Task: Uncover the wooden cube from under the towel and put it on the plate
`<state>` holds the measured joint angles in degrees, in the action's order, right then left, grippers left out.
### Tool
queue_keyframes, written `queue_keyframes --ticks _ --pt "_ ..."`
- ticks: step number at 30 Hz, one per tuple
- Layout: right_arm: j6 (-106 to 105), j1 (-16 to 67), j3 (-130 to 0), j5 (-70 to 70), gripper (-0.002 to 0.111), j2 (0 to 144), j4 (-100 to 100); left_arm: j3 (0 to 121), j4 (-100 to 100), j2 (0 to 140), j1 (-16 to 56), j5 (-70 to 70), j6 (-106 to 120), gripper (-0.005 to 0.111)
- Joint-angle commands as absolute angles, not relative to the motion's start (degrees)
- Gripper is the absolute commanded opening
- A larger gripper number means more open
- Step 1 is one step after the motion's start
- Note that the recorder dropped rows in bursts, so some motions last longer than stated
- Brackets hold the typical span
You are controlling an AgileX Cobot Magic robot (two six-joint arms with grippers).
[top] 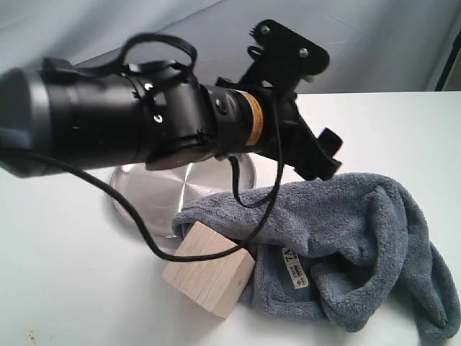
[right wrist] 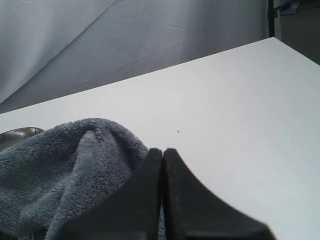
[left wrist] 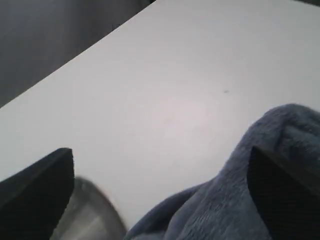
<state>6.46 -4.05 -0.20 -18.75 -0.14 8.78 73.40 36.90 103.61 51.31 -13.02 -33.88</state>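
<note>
Though the block (top: 209,277) is out from the towel (top: 346,231), it's not on the plate (top: 148,196); left gripper (left wrist: 161,150) wide open, right gripper (right wrist: 162,152) pinched shut, both empty.

Wide-apart black fingers (left wrist: 37,187) above white table (left wrist: 165,100), blue-grey towel (left wrist: 210,212) and plate (left wrist: 87,217) rim between

Towel (top: 346,238) plush cloth; cube (top: 209,277) matt wood w/ grain; plate (top: 155,198) shiny metal.
</note>
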Motion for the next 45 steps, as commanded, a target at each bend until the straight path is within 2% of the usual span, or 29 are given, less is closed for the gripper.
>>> queue_keyframes --ticks 1,3,5,7,9,11,12,21,29,37,40,42,45 --pt "6.15 -3.99 0.00 -18.68 0.000 0.00 8.23 74.93 28.25 99.43 49.76 -33.73 -33.52 0.088" --pt "6.15 -3.99 0.00 -18.68 0.000 0.00 8.23 76.62 24.24 99.26 47.85 -45.39 -28.23 0.082" --pt "6.15 -3.99 0.00 -18.68 0.000 0.00 8.23 77.75 19.98 99.26 45.86 -51.86 -22.49 0.070" --pt "6.15 -3.99 0.00 -18.68 0.000 0.00 8.23 79.59 15.28 99.26 41.67 -58.88 -20.16 0.041" --pt "6.15 -3.99 0.00 -18.68 0.000 0.00 8.23 80.46 15.16 99.26 38.78 -61.92 -18.00 0.020" --pt "6.15 -3.99 0.00 -18.68 0.000 0.00 8.23 80.86 14.02 99.26 36.03 -63.23 -13.57 0.003" --pt "6.15 -3.99 0.00 -18.68 0.000 0.00 8.23 80.95 12.19 99.37 34.57 -63.45 -9.94 0.000" --pt "6.15 -3.99 0.00 -18.68 0.000 0.00 8.23 82.41 -18.62 106.13 25.58 -69.96 19.56 0.000" --pt "6.15 -3.99 0.00 -18.68 0.000 0.00 8.23 91.51 -24.48 113.20 25.58 -69.96 21.51 0.000" --pt "6.15 -3.99 0.00 -18.68 0.000 0.00 8.23 91.29 -23.18 113.97 25.58 -69.96 23.17 0.002" --pt "6.15 -3.99 0.00 -18.68 0.000 0.00 8.23 91.29 -24.18 114.34 25.73 -69.96 27.17 0.011" --pt "6.15 -3.99 0.00 -18.68 0.000 0.00 8.23 91.29 -25.81 114.56 26.10 -69.96 29.00 0.021" --pt "6.15 -3.99 0.00 -18.68 0.000 0.00 8.23 91.29 -28.65 114.71 26.65 -69.96 33.11 0.042"
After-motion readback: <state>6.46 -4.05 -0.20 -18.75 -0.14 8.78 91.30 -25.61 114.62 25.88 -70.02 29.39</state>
